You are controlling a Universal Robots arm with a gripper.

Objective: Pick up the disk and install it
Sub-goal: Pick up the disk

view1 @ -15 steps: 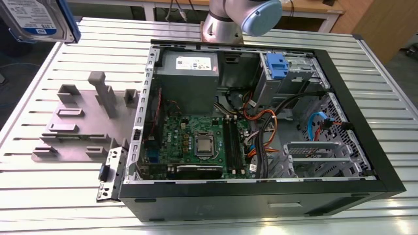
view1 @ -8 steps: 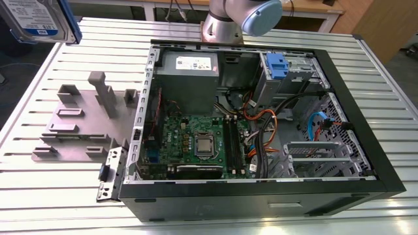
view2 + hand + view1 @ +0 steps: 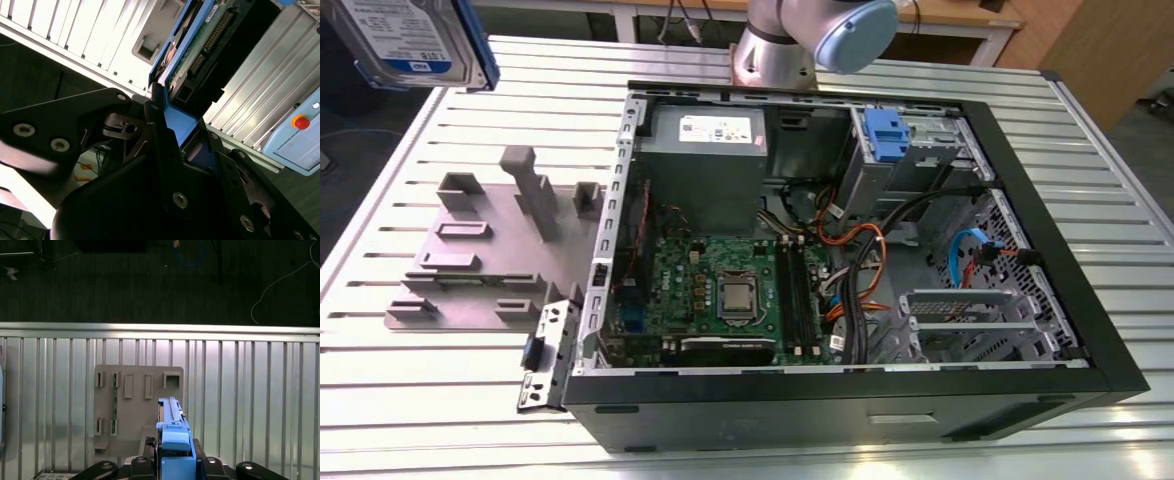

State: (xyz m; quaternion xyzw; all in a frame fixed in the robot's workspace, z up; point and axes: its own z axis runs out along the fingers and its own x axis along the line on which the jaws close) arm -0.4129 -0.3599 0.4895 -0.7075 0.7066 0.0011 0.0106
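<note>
The disk [image 3: 411,40], a silver hard drive with a white-and-blue label in a blue carrier, hangs in the air at the far upper corner on the exterior view's left, well above the table. In the first wrist view the disk [image 3: 172,440] stands edge-on over the grey fixture plate [image 3: 137,405], with my gripper [image 3: 172,462] shut on its carrier. The second wrist view shows my gripper [image 3: 170,135] with its black fingers [image 3: 155,115] clamped on the blue frame, and the disk's [image 3: 200,35] green circuit board and connector side.
The open computer case [image 3: 1074,260] lies on the slatted aluminium table [image 3: 400,420], with a blue bracket [image 3: 885,135] on its drive bay, the grey power supply [image 3: 707,150] and loose cables inside. The grey fixture plate [image 3: 480,270] sits beside it. A box with a red button [image 3: 300,122] lies nearby.
</note>
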